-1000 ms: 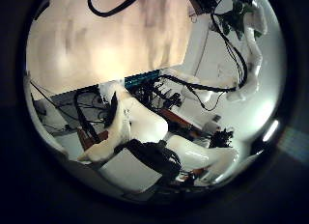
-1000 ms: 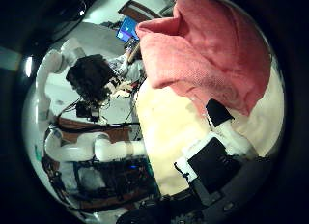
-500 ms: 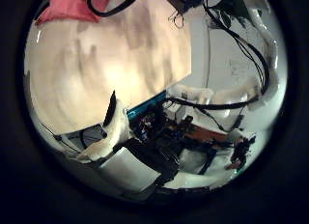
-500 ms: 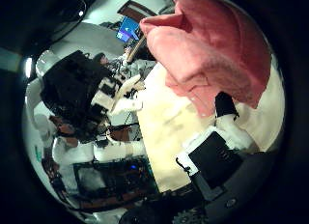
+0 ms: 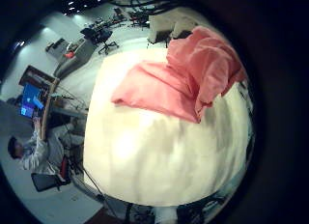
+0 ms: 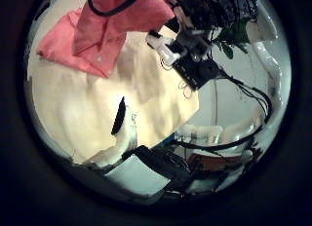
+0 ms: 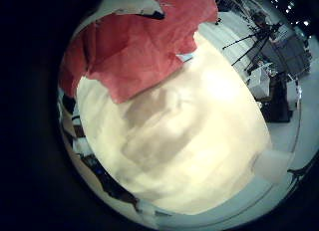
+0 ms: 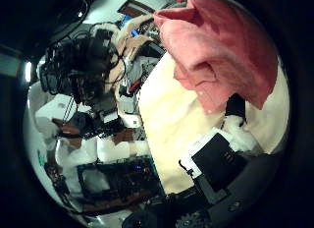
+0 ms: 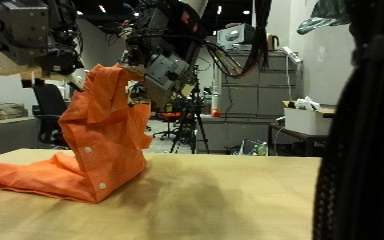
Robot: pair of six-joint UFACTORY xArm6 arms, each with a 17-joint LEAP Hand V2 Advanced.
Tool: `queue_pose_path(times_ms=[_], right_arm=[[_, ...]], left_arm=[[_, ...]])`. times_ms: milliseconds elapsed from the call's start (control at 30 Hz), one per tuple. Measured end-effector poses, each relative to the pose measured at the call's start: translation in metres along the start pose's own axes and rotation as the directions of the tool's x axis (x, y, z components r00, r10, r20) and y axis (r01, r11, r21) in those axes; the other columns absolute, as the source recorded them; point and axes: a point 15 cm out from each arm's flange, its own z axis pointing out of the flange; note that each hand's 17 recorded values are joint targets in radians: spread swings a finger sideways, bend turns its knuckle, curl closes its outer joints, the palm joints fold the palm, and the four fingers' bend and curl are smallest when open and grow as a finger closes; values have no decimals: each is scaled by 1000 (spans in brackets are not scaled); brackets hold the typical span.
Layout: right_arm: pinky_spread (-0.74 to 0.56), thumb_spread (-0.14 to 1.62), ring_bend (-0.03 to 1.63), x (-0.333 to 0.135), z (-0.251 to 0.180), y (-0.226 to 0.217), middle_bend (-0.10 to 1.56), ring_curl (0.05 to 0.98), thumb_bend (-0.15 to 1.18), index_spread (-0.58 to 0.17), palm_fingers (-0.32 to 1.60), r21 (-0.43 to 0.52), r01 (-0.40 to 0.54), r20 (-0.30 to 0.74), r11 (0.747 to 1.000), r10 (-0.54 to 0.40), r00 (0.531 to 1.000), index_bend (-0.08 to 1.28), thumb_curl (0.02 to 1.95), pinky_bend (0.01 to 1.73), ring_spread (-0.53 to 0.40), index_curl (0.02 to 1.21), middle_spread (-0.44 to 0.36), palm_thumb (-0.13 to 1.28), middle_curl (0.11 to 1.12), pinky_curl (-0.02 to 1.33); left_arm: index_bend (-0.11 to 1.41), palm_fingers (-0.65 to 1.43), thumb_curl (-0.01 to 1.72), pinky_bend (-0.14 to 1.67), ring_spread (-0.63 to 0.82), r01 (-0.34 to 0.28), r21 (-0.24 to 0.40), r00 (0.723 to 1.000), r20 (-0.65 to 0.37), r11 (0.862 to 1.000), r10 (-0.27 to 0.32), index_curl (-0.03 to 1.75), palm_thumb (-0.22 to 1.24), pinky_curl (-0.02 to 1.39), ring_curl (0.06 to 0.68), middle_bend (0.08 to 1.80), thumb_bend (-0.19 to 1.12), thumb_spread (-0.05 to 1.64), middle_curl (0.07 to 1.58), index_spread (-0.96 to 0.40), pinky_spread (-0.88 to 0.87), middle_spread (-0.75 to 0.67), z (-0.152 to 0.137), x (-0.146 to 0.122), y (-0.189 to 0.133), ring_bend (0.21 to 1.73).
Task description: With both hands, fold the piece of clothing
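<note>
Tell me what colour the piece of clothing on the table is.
Orange, plain, with small pale buttons: the garment shows best in the outside view.

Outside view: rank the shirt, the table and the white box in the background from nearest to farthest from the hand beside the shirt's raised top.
1. Shirt: its raised top is right beside the hand.
2. Table: below, under the shirt.
3. White box: in the room behind the table.

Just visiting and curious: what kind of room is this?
Probably a robotics lab or workshop: a robot hand lifts an orange shirt off a wooden table, with an office chair and metal shelving behind.
</note>
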Motion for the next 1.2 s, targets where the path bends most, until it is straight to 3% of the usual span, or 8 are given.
queue_pose_path(times_ms=[267,333,467,533,633,767,967,1200], right_arm=[[410,766,608,-4,4,2,426,162,35,150,304,-14,6,9,1000,-6,1000,164,1433,701,236,295,-39,1166,358,196],[413,765,640,-3,3,2,295,171,35,165,268,-13,5,8,1000,-4,1000,186,1455,737,245,309,22,1163,331,202],[416,767,609,-3,3,3,387,157,27,161,319,-14,1,11,1000,-1,1000,155,1482,717,253,300,14,1147,354,185],[417,772,620,-6,4,3,367,162,28,152,301,-19,3,19,1000,-2,1000,170,1500,722,257,305,140,1142,349,185],[419,777,607,-6,4,4,411,156,29,143,317,-20,3,19,1000,-3,1000,166,1524,712,260,300,83,1137,359,175],[420,791,619,1,1,8,394,156,15,104,335,-25,-8,12,1000,8,1000,190,1546,700,252,310,215,1107,350,162],[432,828,607,22,-7,17,360,150,-11,-16,360,-20,-44,3,999,44,999,200,1546,678,222,334,180,1038,340,145],[441,864,582,32,-18,30,320,141,-8,-156,374,-35,-67,11,997,68,998,194,1535,649,156,354,101,997,333,127]], left_arm=[[280,111,369,321,566,71,69,997,-2,995,-71,274,446,292,217,197,-28,1007,254,176,526,402,23,3,-25,440],[512,246,367,223,533,82,76,997,-2,994,-82,359,447,263,198,185,-28,1004,260,107,506,339,25,1,-28,390],[873,407,376,125,461,116,102,993,5,988,-117,501,520,215,181,217,-3,1014,286,-68,470,214,24,-9,-34,333],[1036,486,392,104,393,125,113,992,8,986,-126,566,616,185,175,264,27,1036,308,-169,430,130,25,-12,-37,318],[1155,534,415,105,298,144,151,989,4,978,-147,619,722,147,176,362,57,1086,351,-270,368,23,23,-18,-43,321],[1201,524,437,127,197,157,176,987,1,972,-160,651,761,114,186,454,47,1133,396,-343,311,-88,16,-23,-44,358],[1220,500,462,154,115,221,192,973,18,956,-229,676,774,99,197,513,15,1170,435,-390,275,-163,3,-61,-40,413],[1176,460,476,186,74,349,186,936,-29,919,-350,696,738,111,208,536,-21,1202,463,-415,252,-193,0,-102,-37,482]])
